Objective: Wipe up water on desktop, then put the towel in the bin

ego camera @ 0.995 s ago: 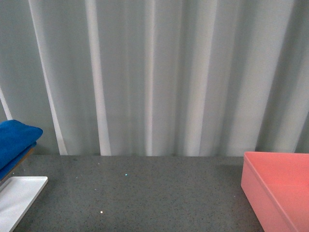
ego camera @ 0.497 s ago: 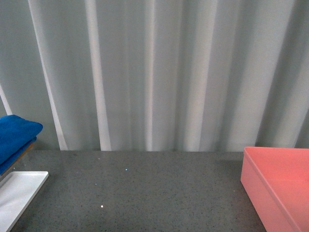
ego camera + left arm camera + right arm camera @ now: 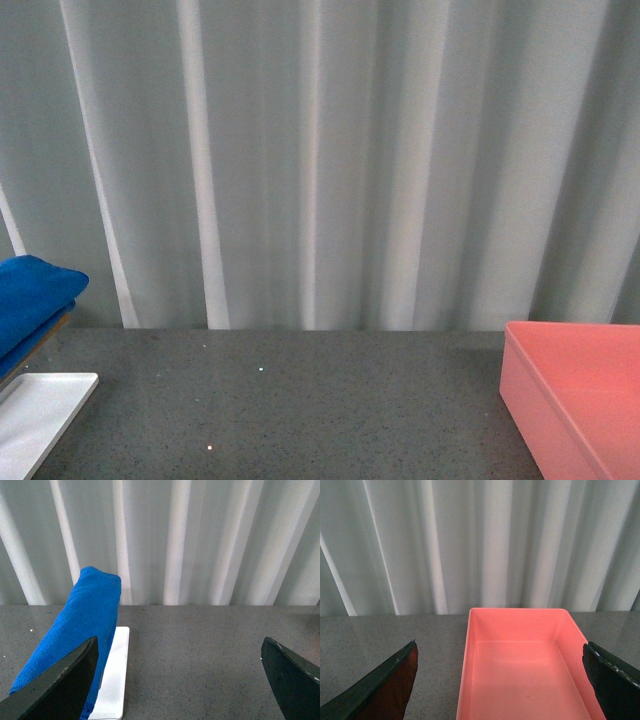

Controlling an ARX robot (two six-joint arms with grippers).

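the bright blue microfibre towel (image 3: pixel 30 298), folded at the left edge of the dark speckled desktop (image 3: pixel 300 410) beside a flat white tray (image 3: pixel 40 412), looks soft and light, so pinch its raised fold; left gripper (image 3: pixel 180 642) and right gripper (image 3: pixel 499 646) gape wide, empty.

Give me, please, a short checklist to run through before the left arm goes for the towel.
1. Is the left end effector open? Ok: its fingers are wide apart with nothing between them.
2. Is the towel free? Ok: it lies folded next to the white tray, ungripped.
3. Is the water on the desktop located? Cannot tell: only tiny bright specks show.
4. Is the bin ready? Ok: it has an open top and is empty inside.
5. Is the right end effector out of the way? Ok: it is open, holds nothing and faces the bin.
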